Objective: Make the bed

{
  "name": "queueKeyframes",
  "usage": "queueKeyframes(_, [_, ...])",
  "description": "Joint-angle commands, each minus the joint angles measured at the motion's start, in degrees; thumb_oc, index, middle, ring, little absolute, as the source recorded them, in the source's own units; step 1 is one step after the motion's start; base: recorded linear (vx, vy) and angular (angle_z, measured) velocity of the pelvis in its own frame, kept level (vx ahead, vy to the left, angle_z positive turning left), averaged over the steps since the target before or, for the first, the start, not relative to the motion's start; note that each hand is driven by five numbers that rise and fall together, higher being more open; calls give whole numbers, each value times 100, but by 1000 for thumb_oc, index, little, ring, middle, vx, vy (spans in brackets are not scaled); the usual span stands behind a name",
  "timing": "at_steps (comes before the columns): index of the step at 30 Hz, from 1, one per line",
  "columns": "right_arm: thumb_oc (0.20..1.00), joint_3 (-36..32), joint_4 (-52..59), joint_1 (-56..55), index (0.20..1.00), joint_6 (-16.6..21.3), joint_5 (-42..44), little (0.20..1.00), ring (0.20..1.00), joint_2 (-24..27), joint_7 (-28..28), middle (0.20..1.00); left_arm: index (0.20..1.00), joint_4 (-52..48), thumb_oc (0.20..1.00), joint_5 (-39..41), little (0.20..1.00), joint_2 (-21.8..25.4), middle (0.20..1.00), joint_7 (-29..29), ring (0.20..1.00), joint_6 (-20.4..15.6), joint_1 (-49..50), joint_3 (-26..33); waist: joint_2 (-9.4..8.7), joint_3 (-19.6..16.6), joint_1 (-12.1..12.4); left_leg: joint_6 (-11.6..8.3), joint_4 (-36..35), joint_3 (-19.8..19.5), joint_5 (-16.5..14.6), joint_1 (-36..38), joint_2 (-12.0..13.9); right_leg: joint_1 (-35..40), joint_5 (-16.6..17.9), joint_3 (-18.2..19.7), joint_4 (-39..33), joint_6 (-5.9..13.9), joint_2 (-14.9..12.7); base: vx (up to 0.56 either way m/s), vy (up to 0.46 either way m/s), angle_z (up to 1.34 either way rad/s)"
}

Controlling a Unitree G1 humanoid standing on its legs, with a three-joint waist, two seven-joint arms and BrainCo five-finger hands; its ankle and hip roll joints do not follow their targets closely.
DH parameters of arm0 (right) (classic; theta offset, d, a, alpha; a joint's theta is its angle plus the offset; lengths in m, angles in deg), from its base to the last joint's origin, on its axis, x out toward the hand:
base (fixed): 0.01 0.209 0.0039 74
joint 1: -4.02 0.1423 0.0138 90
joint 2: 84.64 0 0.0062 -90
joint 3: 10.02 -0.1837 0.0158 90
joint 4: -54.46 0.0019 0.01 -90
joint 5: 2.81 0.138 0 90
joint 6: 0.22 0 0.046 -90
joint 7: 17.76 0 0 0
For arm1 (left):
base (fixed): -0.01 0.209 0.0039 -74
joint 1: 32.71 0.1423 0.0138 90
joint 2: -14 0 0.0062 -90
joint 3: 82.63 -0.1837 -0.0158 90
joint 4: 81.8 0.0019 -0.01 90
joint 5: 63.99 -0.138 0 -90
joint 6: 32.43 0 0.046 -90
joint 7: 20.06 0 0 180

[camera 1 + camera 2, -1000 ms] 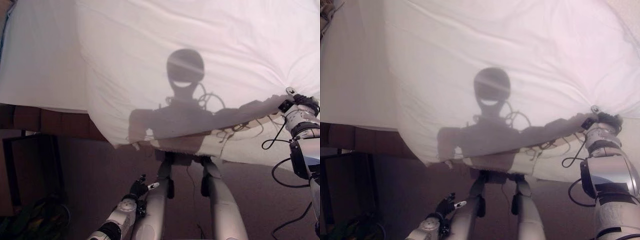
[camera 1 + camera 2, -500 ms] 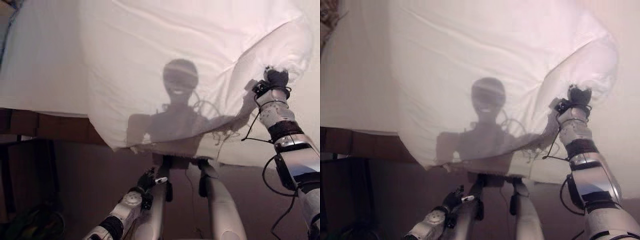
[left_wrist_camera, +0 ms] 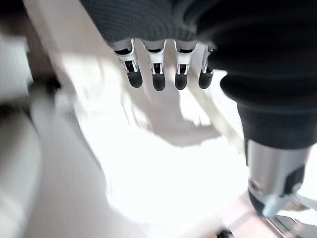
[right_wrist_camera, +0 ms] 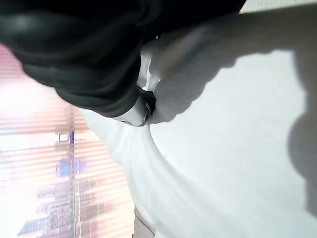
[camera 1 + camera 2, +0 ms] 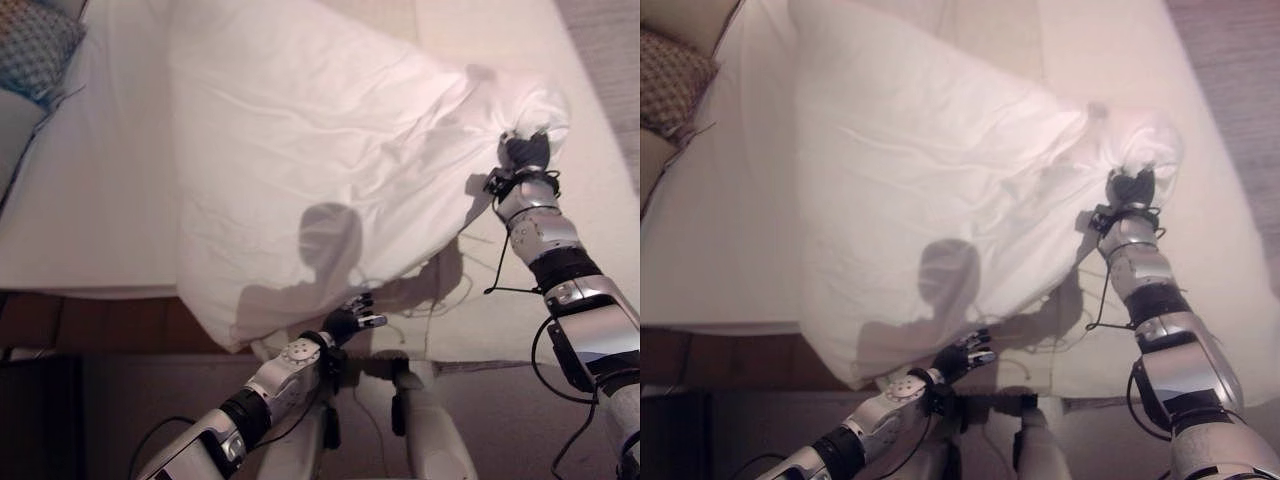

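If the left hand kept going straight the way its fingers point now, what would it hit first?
Most likely the hanging edge of the white duvet. The left hand, fingers straight and holding nothing, points at that near edge by the foot of the bed, though depth is hard to judge.

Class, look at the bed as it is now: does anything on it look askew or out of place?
Yes. The white duvet lies askew: bunched into a peak where the right hand grips it, its near corner drooping over the bed's front edge, leaving the mattress bare on both sides. The left hand is open by that drooping corner.
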Motion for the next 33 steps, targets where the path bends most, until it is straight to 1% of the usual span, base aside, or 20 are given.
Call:
queueKeyframes(1, [200,13,570,72,200,265,105,200,200,152,36,200,1000,179,1000,1230,1000,-632,1000,9,1000,349,384,-559,-178,-885,-17,-97,10,209,-670,318,-238,3,-305,130,211,518,-83,-2,18,-15])
queueKeyframes(4, [200,63,705,-95,200,204,53,200,200,13,-25,200,1000,240,1000,1796,1000,-882,1000,-150,1000,443,424,-729,-217,-1024,-72,-87,10,256,-708,418,-224,98,-284,160,167,536,-83,-8,8,-21])
queueKeyframes(8, [200,74,899,-315,200,182,-39,200,200,-190,-92,200,1000,285,1000,2063,1000,-1058,1000,-303,1000,452,467,-782,-282,-1186,-99,-69,17,323,-761,544,-212,197,-287,218,146,549,-75,0,0,0])
queueKeyframes(13, [200,17,1269,-651,200,275,-27,200,200,-454,-181,200,1000,389,1000,2354,1000,-1353,1000,-552,1000,293,431,-614,-367,-1320,-115,-55,16,359,-799,649,-203,267,-303,249,157,555,-67,12,-20,-8])
queueKeyframes(15, [200,-42,1458,-867,200,368,7,200,200,-595,-217,200,1000,448,1000,2468,1000,-1478,1000,-661,1000,142,367,-387,-402,-1365,-125,-49,10,381,-812,683,-191,277,-306,264,160,557,-65,11,-20,-11])
queueKeyframes(19, [200,-206,1899,-1391,200,543,96,200,200,-887,-253,200,1000,929,1000,2589,1000,-1796,1000,-943,1000,-237,92,470,-509,-1443,-150,-53,10,381,-836,702,-169,296,-312,251,157,556,-56,15,-30,-5])
queueKeyframes(22, [200,-396,2200,-1802,200,699,128,200,200,-1106,-340,200,1000,1240,1000,2630,1000,-1998,1000,-1307,1000,-737,-171,1381,-591,-1492,-153,-64,10,366,-858,715,-151,307,-319,219,157,553,-50,14,-38,-1])
queueKeyframes(24, [200,-463,2403,-1989,200,792,84,200,200,-1234,-401,200,1000,1420,1000,2584,1000,-2062,1000,-1449,1000,-900,-314,1831,-631,-1520,-160,-67,10,379,-875,738,-135,319,-323,223,154,555,-42,22,-37,0])
queueKeyframes(25, [200,-505,2528,-2121,200,821,31,200,200,-1305,-443,200,1000,1475,1000,2626,1000,-2066,1000,-1535,1000,-1029,-400,2157,-654,-1540,-160,-67,10,394,-890,760,-127,330,-323,235,153,556,-30,28,-40,1])
queueKeyframes(26, [200,-561,2564,-2201,200,845,11,200,200,-1343,-444,200,1000,1551,1000,2609,1000,-2067,1000,-1581,1000,-1093,-413,2322,-667,-1556,-158,-67,10,403,-900,775,-121,341,-324,233,151,557,-23,40,-39,0])
queueKeyframes(27, [200,-603,2651,-2349,200,884,-32,200,200,-1430,-483,200,1000,1540,1000,2658,1000,-2050,1000,-1649,1000,-1267,-473,2633,-686,-1582,-154,-71,10,424,-923,803,-111,363,-327,238,134,558,-12,42,-33,-1])
queueKeyframes(28, [200,-641,2712,-2419,200,900,-44,200,200,-1469,-490,200,1000,1613,1000,2630,1000,-2041,1000,-1729,1000,-1337,-493,2775,-697,-1601,-150,-70,10,431,-931,821,-105,381,-329,242,126,557,-7,45,-32,-3])
queueKeyframes(30, [200,-823,2840,-2691,200,1044,30,200,200,-1644,-568,200,1000,1633,1000,2627,1000,-2002,1000,-1940,1000,-1669,-589,3279,-713,-1667,-135,-78,10,456,-969,892,-94,452,-347,241,89,553,22,47,-28,-2])
queueKeyframes(32, [200,-848,2920,-2756,200,1105,61,200,200,-1703,-587,200,1000,1638,1000,2600,1000,-1981,1000,-1986,1000,-1739,-597,3388,-718,-1688,-129,-79,10,454,-981,913,-88,482,-353,233,73,551,31,48,-25,-2])
queueKeyframes(33, [200,-940,2966,-2880,200,1163,86,200,200,-1761,-616,200,1000,1650,1000,2602,1000,-1964,1000,-2048,1000,-1814,-582,3588,-720,-1737,-116,-86,10,443,-1000,950,-80,536,-379,209,59,544,40,51,-26,-3])
